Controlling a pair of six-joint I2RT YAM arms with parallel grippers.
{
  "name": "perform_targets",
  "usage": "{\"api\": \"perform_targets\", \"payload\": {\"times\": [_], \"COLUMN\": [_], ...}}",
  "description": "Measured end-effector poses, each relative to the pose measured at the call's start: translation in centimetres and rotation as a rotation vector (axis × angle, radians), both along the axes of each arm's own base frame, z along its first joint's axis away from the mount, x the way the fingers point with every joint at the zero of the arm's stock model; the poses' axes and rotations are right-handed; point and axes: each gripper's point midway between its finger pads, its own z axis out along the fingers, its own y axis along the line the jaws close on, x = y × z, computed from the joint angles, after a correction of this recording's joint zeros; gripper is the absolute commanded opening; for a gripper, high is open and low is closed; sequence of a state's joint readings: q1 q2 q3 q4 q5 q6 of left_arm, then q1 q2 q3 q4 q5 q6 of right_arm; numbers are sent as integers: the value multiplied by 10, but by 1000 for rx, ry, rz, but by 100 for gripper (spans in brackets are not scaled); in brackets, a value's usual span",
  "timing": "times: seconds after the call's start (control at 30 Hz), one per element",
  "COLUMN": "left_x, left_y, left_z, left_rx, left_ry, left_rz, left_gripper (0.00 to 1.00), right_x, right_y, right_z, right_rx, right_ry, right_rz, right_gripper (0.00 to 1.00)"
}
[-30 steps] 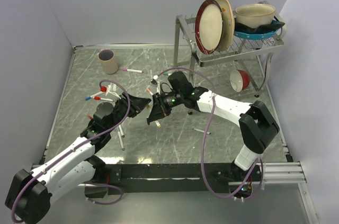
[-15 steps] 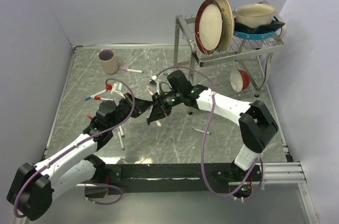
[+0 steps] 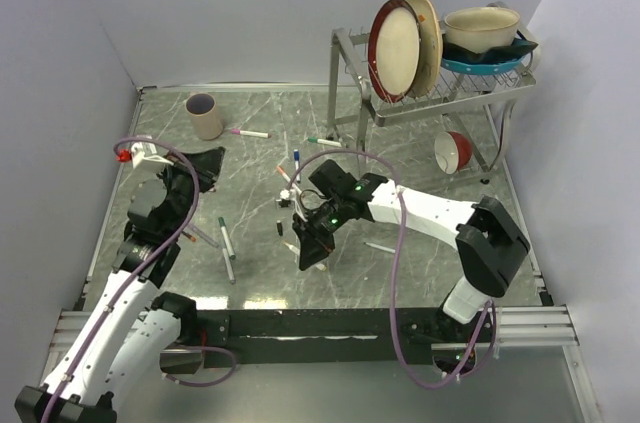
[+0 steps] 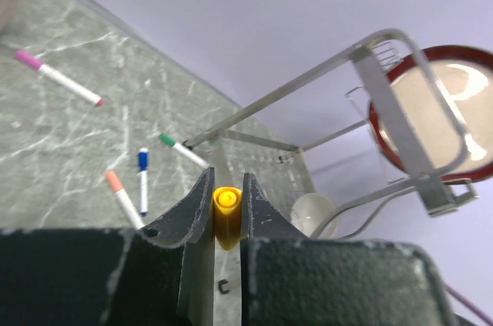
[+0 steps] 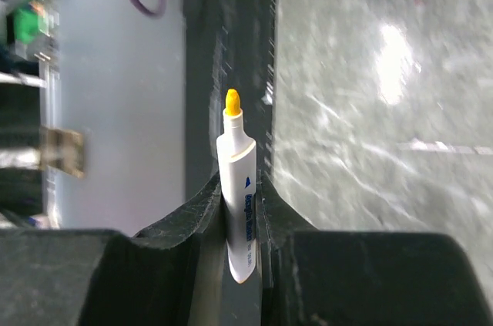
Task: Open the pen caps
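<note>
My left gripper (image 4: pixel 226 179) is shut on a yellow pen cap (image 4: pixel 226 216), which stands end-on between the fingers, off its pen. It hangs at the table's left side (image 3: pixel 207 165). My right gripper (image 5: pixel 240 181) is shut on a white pen barrel (image 5: pixel 241 218) whose bare yellow tip (image 5: pixel 231 101) points away. That gripper sits mid-table (image 3: pixel 306 257), pointing at the near edge. Capped pens lie on the table: pink (image 3: pixel 247 132), green (image 3: pixel 325 142), blue (image 3: pixel 296 158), orange (image 3: pixel 283 174) and another green (image 3: pixel 225 234).
A beige cup (image 3: pixel 204 115) stands at the back left. A metal dish rack (image 3: pixel 349 73) with plates and bowls fills the back right, a red bowl (image 3: pixel 455 150) beneath it. One more pen (image 3: pixel 380 247) lies right of the right gripper. Walls close in on both sides.
The two grippers, close together mid-table before, have pulled apart. The left shut on the yellow cap and swung left with it. The right moved toward the near edge with the uncapped pen.
</note>
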State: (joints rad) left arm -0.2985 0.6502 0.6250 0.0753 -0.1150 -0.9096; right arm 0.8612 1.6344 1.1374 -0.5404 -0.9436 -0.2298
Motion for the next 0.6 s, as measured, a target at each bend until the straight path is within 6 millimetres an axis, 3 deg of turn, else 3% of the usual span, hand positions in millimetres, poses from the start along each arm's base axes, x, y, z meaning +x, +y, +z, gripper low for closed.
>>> {"api": "perform_targets", "payload": {"times": [0.23,0.33,0.6], "left_x": [-8,-17,-32], "left_y": [2,-5,-39], "left_z": [-40,-72,-164], "left_rx": [44,41,49], "left_ry": [135,207,480], "left_rz": [-3,-51,-227], "left_gripper": [1,1,1], "right_x": [0,5,27], "right_y": [-41,-62,-143], "right_z": [0,-7,-50], "right_rx": [-73,-124,-394], "right_ry": [-227,-333,-558], "right_rz": [93,90,-46], "right_gripper": [0,0,2]}}
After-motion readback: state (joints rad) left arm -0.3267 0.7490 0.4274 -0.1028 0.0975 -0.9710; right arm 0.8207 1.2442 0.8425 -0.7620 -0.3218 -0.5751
